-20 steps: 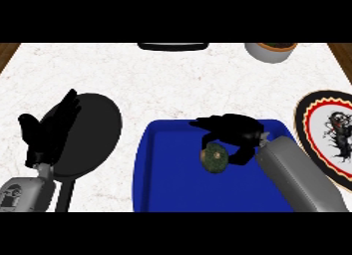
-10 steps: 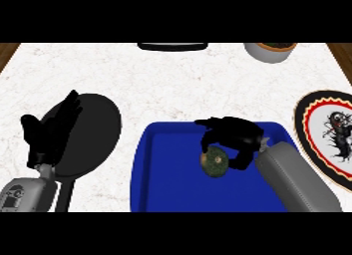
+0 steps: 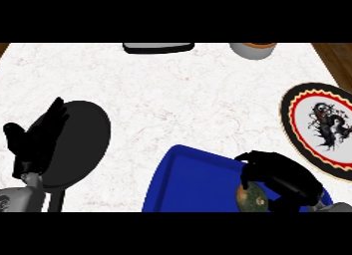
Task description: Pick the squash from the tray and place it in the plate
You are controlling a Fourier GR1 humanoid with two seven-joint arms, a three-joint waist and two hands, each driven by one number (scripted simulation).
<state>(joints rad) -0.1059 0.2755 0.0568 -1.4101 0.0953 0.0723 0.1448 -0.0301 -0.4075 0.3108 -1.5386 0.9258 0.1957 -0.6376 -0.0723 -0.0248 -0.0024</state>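
While the left hand (image 3: 33, 149) rests open, the right hand (image 3: 281, 178) seemingly curls round the squash (image 3: 251, 198) over the tray (image 3: 186, 184)

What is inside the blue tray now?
Inside the blue tray lies the squash, dark green and mottled, with the right hand curled over it. The hand covers part of the squash, and the tray's near part lies outside the view.

Even, bright light falls across my pale desk (image 3: 171, 89); I see no glare, only a dark pan (image 3: 75, 144) under my left hand (image 3: 35, 144).
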